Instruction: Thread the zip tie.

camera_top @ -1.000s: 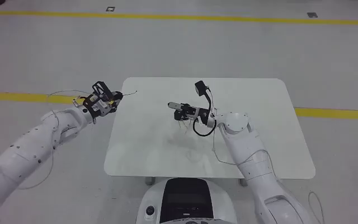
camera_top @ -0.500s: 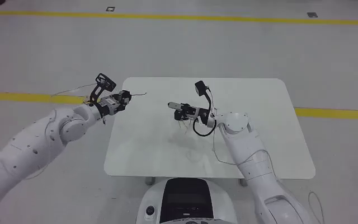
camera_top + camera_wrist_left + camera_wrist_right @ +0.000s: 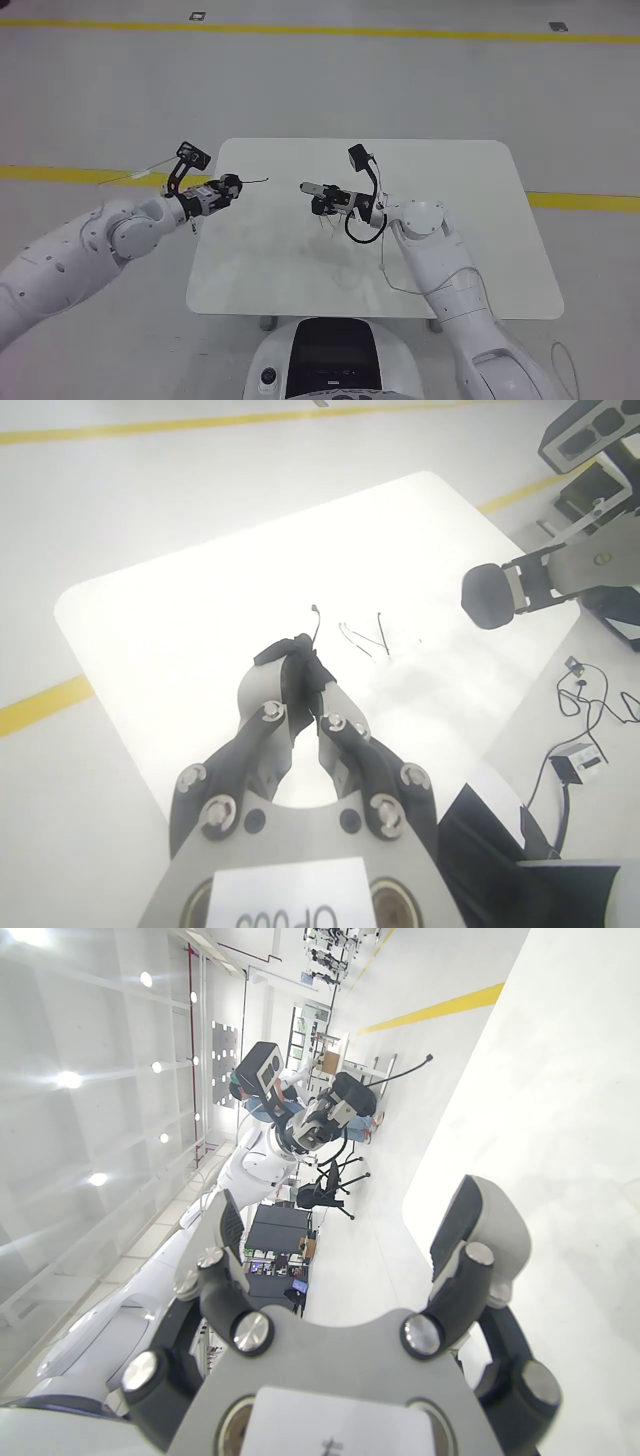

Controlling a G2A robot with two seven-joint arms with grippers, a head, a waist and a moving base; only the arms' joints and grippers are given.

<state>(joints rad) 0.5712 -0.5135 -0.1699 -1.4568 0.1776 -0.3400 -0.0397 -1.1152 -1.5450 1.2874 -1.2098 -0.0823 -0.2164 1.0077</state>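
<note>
Black zip tie (image 3: 252,182) pinched in the clenched fingers of the left gripper (image 3: 231,186), free end jutting in over the edge of the desk (image 3: 450,210) toward the right gripper (image 3: 305,187); so held, presumably, to offer that end for a second grasp or for threading; right gripper poised above mid-desk, fingers spread wide and empty, facing the tie yet well apart from it; likely placed to receive; left wrist view: short stub of tie rising past the fingertips, plus loose ties (image 3: 370,640) lying on the desk beyond; right wrist view: gap between the spread fingers, and the tie's small head at its far tip.
</note>
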